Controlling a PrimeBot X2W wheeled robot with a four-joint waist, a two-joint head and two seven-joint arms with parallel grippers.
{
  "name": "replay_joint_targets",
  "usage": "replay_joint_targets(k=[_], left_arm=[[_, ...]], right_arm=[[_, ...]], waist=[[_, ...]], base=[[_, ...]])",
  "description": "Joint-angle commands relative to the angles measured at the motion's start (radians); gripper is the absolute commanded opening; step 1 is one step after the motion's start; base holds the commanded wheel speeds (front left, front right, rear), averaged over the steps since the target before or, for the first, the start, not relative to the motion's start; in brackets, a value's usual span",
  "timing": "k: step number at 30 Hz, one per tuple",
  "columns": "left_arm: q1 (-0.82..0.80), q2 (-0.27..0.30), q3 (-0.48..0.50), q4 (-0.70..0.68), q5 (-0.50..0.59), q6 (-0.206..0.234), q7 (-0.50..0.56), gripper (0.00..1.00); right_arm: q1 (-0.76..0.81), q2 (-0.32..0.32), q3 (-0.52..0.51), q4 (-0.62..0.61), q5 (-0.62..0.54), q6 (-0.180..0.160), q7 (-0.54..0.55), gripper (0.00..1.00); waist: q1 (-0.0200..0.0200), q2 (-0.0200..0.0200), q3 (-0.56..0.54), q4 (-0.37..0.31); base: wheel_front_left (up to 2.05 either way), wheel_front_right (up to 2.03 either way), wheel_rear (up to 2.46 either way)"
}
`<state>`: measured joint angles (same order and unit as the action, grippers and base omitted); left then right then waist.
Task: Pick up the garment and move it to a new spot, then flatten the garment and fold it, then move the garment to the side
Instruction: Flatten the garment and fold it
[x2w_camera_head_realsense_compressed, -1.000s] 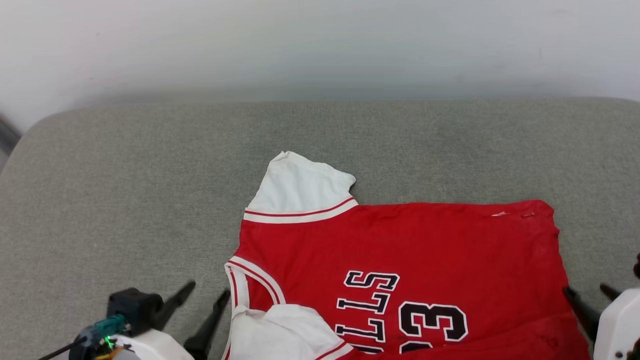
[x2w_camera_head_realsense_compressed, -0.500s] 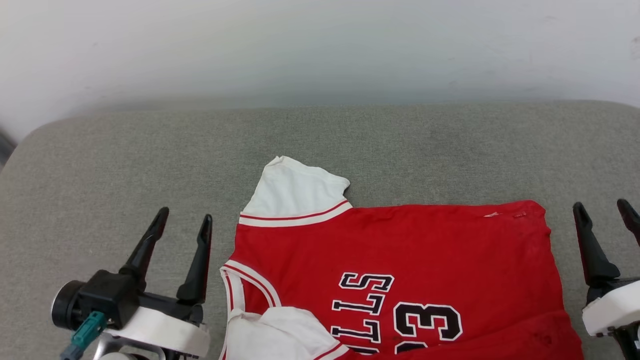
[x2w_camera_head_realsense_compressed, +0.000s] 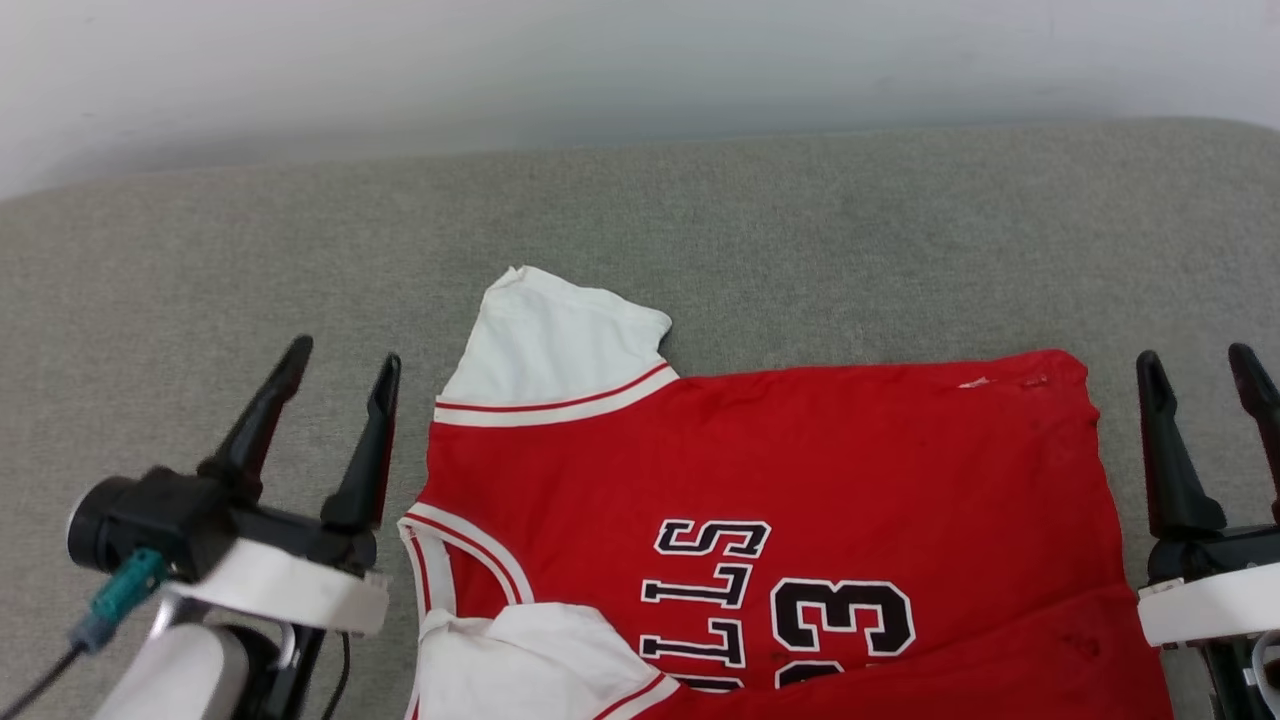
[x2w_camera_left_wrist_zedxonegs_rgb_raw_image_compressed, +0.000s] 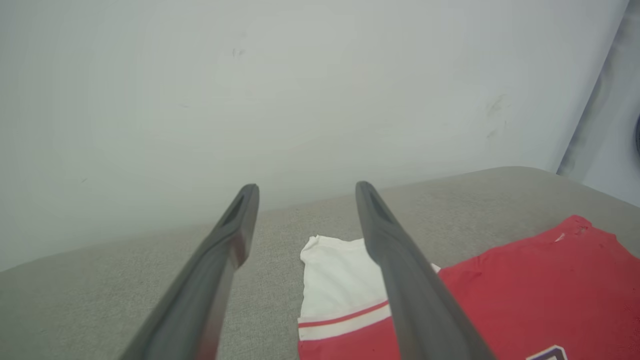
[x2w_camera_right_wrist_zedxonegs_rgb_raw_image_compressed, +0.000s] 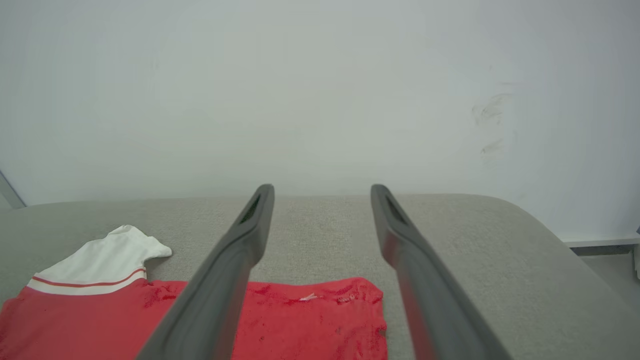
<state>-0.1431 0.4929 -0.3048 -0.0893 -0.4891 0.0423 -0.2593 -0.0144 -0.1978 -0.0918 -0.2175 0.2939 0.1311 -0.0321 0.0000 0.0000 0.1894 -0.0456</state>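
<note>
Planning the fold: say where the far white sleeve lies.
Head view, left of centre: the white sleeve lies flat on the grey cushion at the garment's far-left corner, just right of the left gripper.

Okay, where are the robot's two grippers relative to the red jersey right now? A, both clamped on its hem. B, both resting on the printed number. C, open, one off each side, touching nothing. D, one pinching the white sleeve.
C: the left gripper and right gripper stand open over the grey cushion, either side of the garment, fingers clear of the fabric.
</note>
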Motion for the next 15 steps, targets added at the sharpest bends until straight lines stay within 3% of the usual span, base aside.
replay_joint_targets(k=[1, 9, 15], left_arm=[[-0.040, 0.002, 0.005, 0.007, -0.014, -0.014, 0.013, 1.00], [-0.325, 0.115, -0.033, 0.073, -0.104, -0.139, 0.314, 1.00], [-0.536, 0.217, -0.080, 0.173, -0.241, -0.166, 0.664, 1.00]], right_arm=[[-0.012, 0.006, -0.008, -0.005, -0.003, -0.001, -0.006, 1.00], [-0.045, 0.036, 0.005, 0.009, 0.005, -0.001, -0.034, 1.00], [-0.078, 0.043, 0.038, 0.026, 0.006, -0.001, -0.054, 1.00]], waist=[[0.0000, 0.0000, 0.043, -0.026], [0.0000, 0.0000, 0.158, -0.111], [0.0000, 0.0000, 0.239, -0.178]], base=[[0.00, 0.00, 0.00], [0.00, 0.00, 0.00], [0.00, 0.00, 0.00]])
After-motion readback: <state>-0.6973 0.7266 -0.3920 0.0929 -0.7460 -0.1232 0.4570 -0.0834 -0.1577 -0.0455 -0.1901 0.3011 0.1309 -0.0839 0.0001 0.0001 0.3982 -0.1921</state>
